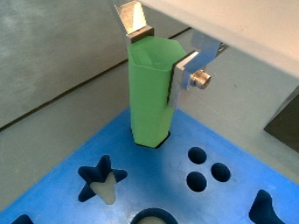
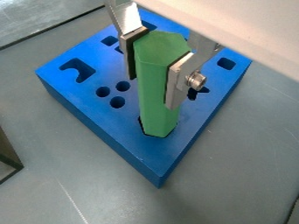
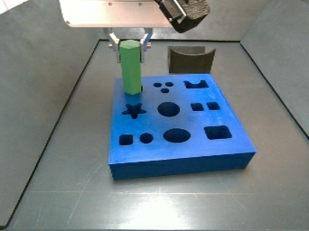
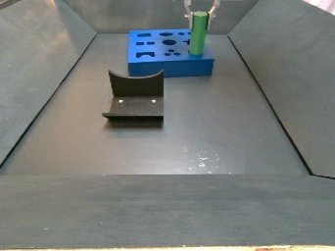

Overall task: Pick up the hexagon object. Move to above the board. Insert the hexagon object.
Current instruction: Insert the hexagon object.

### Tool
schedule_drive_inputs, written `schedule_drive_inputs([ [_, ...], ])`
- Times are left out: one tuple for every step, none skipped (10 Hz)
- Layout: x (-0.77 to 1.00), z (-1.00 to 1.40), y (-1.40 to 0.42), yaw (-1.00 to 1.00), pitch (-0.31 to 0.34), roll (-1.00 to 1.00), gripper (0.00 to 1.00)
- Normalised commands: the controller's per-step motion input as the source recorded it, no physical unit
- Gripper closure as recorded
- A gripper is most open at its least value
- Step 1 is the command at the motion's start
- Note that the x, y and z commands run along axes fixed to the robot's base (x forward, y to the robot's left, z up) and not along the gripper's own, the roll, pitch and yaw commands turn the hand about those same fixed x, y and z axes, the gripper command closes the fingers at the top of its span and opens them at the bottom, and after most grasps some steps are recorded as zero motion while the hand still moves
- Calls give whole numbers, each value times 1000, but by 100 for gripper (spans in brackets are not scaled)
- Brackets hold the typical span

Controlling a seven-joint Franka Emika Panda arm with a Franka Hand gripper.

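The hexagon object is a light green rod standing upright. Its lower end sits in a hole near one corner of the blue board. The gripper is at the rod's top, with its silver fingers pressed on two opposite faces, shut on it. Another wrist view shows the rod, the gripper and the board the same way. In both side views the rod rises from the board under the gripper.
The dark fixture stands on the grey floor beside the board. The board's other cut-outs, among them a star and circles, are unfilled. Sloping grey walls enclose the floor.
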Motion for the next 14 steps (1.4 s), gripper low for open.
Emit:
schedule_drive_inputs([
  [-3,-860,0,0,-214,343,100],
  [0,-1000,0,0,-151,243,100],
  [0,-1000,0,0,-146,206,100],
  [0,-1000,0,0,-171,163,100],
  [6,-1000,0,0,-151,114,100],
  [6,-1000,0,0,-137,109,100],
  [0,-1000,0,0,-129,100,100],
  [17,-1000,0,0,-117,80,100],
  [26,-1000,0,0,-106,83,100],
  [57,-1000,0,0,-94,86,100],
  [60,-1000,0,0,-94,80,100],
  [86,-1000,0,0,-91,86,100],
  [100,-1000,0,0,-94,83,100],
  [109,-1000,0,0,-100,83,100],
])
